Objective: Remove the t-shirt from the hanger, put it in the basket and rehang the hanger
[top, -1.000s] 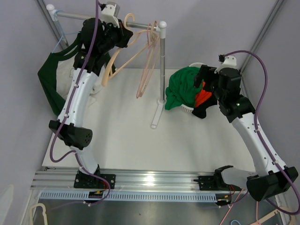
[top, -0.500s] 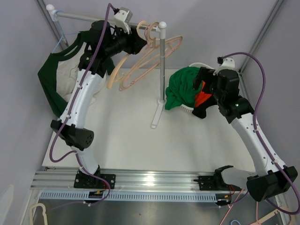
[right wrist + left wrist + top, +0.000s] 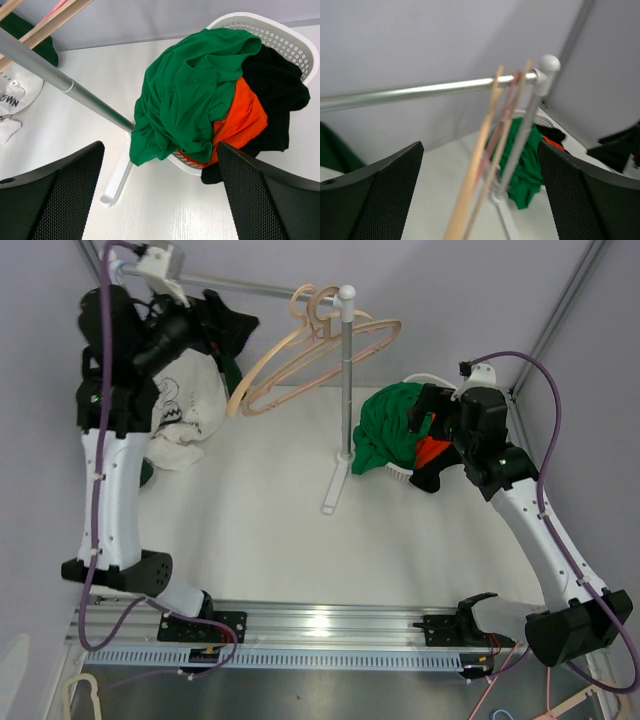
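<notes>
White desk inside a grey-walled booth, rail (image 3: 250, 285) across the back. Left tool (image 3: 480, 145) now spread wide and empty, swung back toward the rail's left end. Clamped a second ago on the pale hangers (image 3: 320, 350); since released, bunched by the post (image 3: 346, 380) and splayed out to both sides of it. Probably means spare hangers cleared aside, shirt next; removal itself not yet begun. T-shirt (image 3: 185, 405), white with dark green parts, slumped below the rail's left end beside the left arm, lower end on the desk. Long axis from rail toward the near edge, print upward. Collar end hidden, so cannot tell whether still hooked. Right tool (image 3: 160, 145) gaping over the heaped basket (image 3: 280, 35), holding nothing.
</notes>
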